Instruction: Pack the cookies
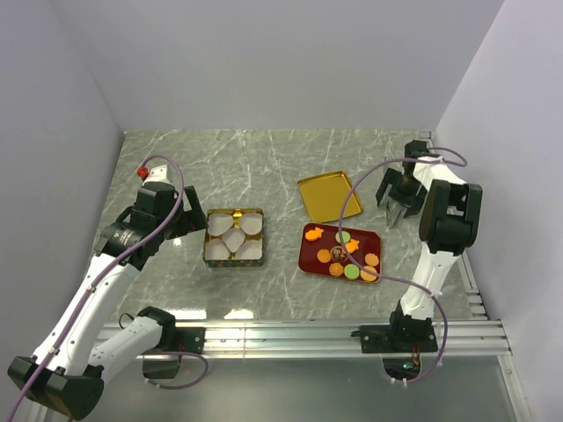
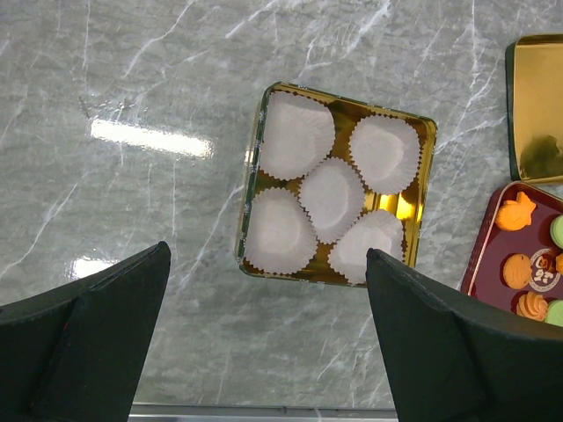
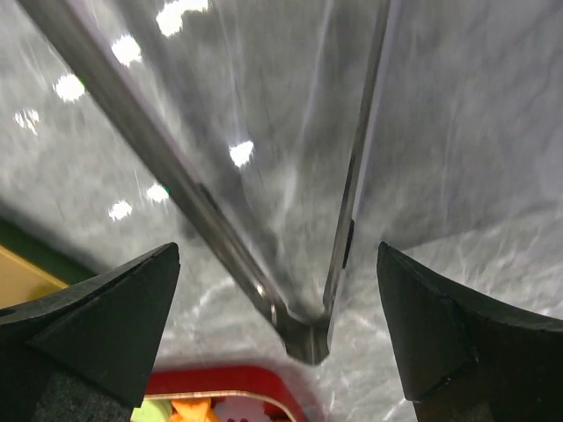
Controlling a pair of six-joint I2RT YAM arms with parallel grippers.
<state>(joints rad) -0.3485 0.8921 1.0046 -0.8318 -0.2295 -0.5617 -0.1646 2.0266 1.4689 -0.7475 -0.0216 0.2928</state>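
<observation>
Several orange, green and brown cookies (image 1: 345, 257) lie on a red tray (image 1: 310, 258) right of centre; some also show in the left wrist view (image 2: 515, 214) on the tray (image 2: 482, 255). A gold tin (image 1: 211, 238) holds several white paper cups (image 1: 234, 237), also seen in the left wrist view (image 2: 332, 198). My left gripper (image 1: 187, 220) is open and empty, just left of the tin. My right gripper (image 1: 398, 209) is open and empty, beyond the tray's right end; its wrist view shows the tray corner (image 3: 264, 387).
The gold lid (image 1: 329, 196) lies behind the tray, also seen in the left wrist view (image 2: 538, 123). A V-shaped metal object lies under the right gripper. Walls close in on three sides.
</observation>
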